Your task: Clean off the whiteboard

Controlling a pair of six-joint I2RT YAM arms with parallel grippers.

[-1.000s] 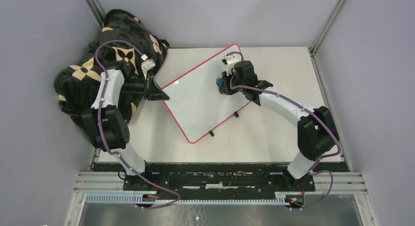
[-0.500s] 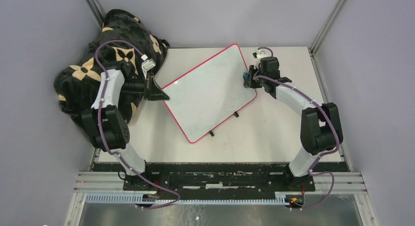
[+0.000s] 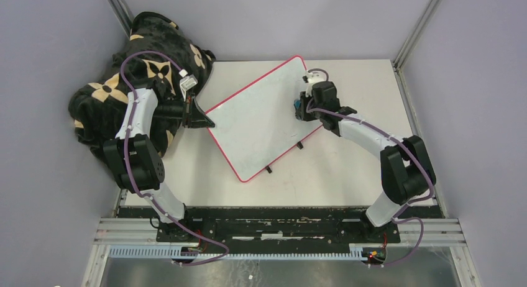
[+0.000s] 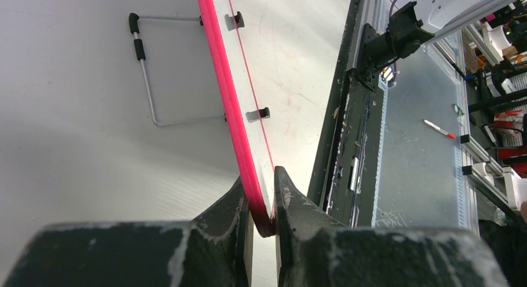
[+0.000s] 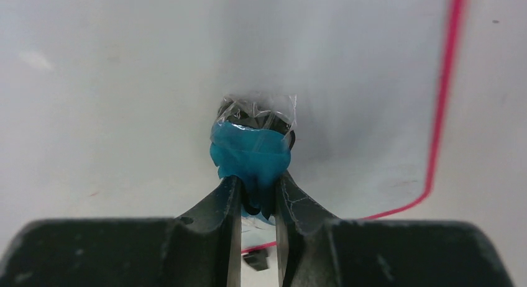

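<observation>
Black flower-patterned cloth [image 3: 99,104] heaped at far left, white table [image 3: 348,175], marker pen [image 4: 440,129] on metal sheet [image 4: 416,181]

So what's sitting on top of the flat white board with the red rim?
A blue pad with crinkled clear film, pinched by the right gripper, sits on the white red-rimmed board near its far corner. The surface beneath the pad is mostly clear.

The whiteboard [image 3: 258,125] is white, with a thin red-pink rim and small black feet [image 3: 269,169]. The cloth [image 3: 105,91] is black with a pattern of beige flowers. The right pincer [image 5: 258,203] is black, the pad [image 5: 250,155] in it blue. The surface [image 3: 348,169] is white.
</observation>
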